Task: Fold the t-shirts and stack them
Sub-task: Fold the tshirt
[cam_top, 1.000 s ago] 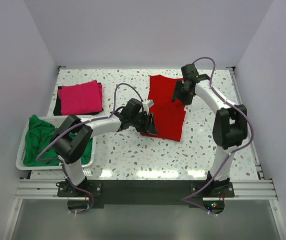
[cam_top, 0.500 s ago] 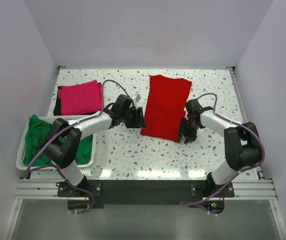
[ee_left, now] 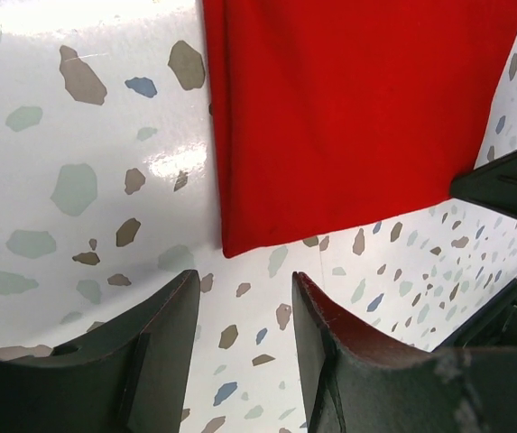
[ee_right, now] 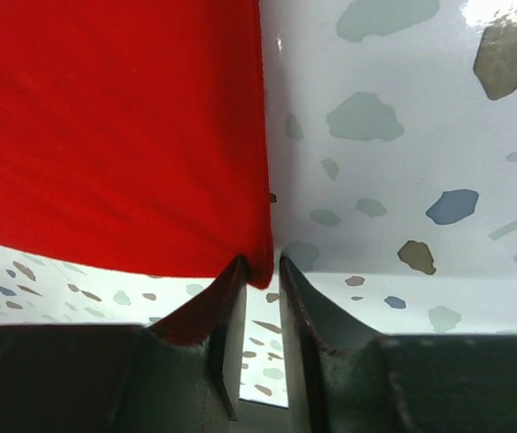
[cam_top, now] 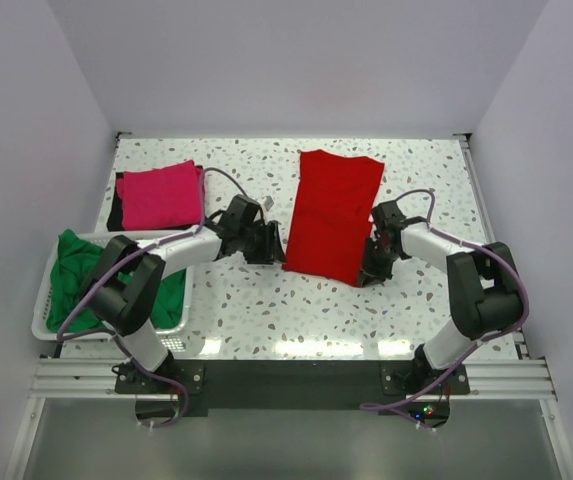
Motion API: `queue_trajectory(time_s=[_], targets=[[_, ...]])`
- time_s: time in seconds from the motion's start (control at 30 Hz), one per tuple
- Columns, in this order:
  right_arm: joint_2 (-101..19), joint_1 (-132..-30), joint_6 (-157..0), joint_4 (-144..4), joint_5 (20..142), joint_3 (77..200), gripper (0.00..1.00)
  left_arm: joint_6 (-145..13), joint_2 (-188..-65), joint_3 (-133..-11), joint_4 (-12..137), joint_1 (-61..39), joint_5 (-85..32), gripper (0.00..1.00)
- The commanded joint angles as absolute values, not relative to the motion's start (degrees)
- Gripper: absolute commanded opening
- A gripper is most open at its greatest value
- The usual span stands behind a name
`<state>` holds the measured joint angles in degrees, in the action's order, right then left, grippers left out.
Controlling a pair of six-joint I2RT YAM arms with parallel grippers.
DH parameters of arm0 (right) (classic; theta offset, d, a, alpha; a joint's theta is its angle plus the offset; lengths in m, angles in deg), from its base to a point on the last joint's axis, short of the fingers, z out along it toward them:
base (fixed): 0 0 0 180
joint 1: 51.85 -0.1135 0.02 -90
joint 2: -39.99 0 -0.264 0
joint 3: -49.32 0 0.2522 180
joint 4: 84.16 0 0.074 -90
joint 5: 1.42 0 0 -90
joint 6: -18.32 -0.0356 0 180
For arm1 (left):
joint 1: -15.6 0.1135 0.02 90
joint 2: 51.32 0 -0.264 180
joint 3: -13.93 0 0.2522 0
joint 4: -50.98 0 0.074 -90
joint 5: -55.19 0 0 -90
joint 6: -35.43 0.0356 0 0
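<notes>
The red t-shirt point(cam_top: 332, 212) lies folded into a long strip mid-table, running away from me. My right gripper point(cam_top: 370, 268) is low at its near right corner. In the right wrist view the red t-shirt point(ee_right: 114, 117) has that corner pinched between the narrow jaws of my right gripper point(ee_right: 263, 271). My left gripper point(cam_top: 274, 243) sits just left of the near left corner. In the left wrist view my left gripper point(ee_left: 244, 302) is open over bare table, just short of the red t-shirt point(ee_left: 348, 108). The magenta-pink t-shirt point(cam_top: 161, 194) lies folded at the back left. The green t-shirt point(cam_top: 74, 272) is crumpled in a basket.
A white basket point(cam_top: 40, 305) holding the green tee stands at the table's left front. A dark cloth point(cam_top: 116, 212) pokes out under the pink tee. A dark part of the right arm point(ee_left: 502, 185) shows beyond the red tee's near edge.
My right arm swung from over the far half of the red tee down to its near right corner and narrowed its jaws on it. My left gripper drew back left off the tee.
</notes>
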<state>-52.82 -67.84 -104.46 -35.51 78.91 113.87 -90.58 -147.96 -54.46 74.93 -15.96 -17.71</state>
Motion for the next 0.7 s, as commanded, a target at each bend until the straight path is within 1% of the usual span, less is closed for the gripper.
queue_trajectory(time_s=[0.0,0.07,0.17,0.57,0.67], targets=[[-55.45,-68.11,-103.77,-38.76,76.89,113.62,0.23,-91.57,-149.05,-54.15,74.76,-15.87,-17.67,0.50],[-56.33,-68.03,-103.41,-38.50,76.71,113.97,0.18,-91.75,-149.40,-54.15,74.15,-15.96,-17.15,0.50],[-56.86,-68.03,-103.06,-38.41,76.28,114.15,0.15,-92.63,-150.19,-53.80,72.48,-15.96,-15.31,0.50],[-57.92,-68.11,-101.57,-37.44,76.01,115.64,0.11,-93.60,-155.29,-55.73,73.35,-16.57,-16.97,0.48],[-57.83,-68.03,-101.22,-37.01,75.92,116.08,0.08,-93.60,-156.25,-55.99,73.35,-16.83,-16.97,0.42]])
